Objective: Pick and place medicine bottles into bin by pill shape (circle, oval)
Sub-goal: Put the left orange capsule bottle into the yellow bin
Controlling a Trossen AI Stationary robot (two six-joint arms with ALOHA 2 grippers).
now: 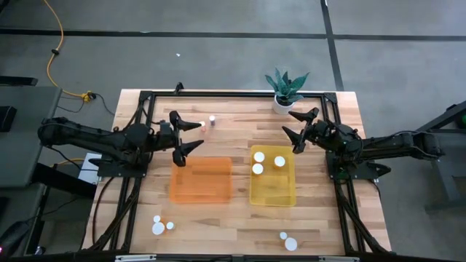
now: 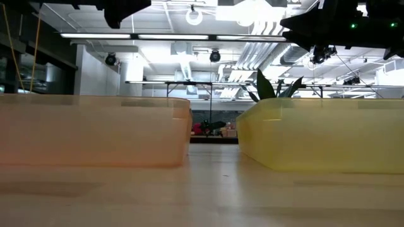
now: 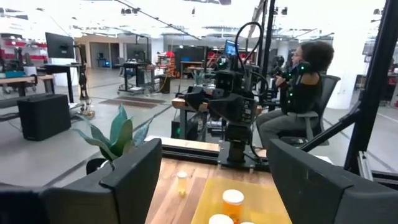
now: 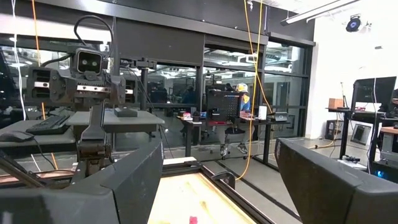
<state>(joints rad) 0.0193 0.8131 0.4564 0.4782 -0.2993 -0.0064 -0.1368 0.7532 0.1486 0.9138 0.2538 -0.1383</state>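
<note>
Surroundings: you had the potted plant (image 1: pixel 285 90) at the table's far edge, just behind your right gripper. A seated person (image 3: pixel 303 93) showed beyond the table in the left wrist view.
Obstructions: nothing lay between either gripper and the bins.
Orange bin (image 1: pixel 201 180): sat left of centre; no bottles visible inside.
Yellow bin (image 1: pixel 273 177): sat right of centre and held three white-capped medicine bottles (image 1: pixel 258 156) at its far end.
Loose bottles: two small bottles (image 1: pixel 212 121) stood behind the orange bin, just beside your left gripper's tips. Three caps (image 1: pixel 159 227) sat at the near edge on the left, two more (image 1: pixel 290 244) at the near edge on the right, all well apart from both grippers.
Left gripper (image 1: pixel 191 136): hung just beyond the orange bin's far edge, fingers partly open, holding nothing.
Right gripper (image 1: pixel 298 127): hung above the yellow bin's far right corner, fingers partly open, holding nothing.
</note>
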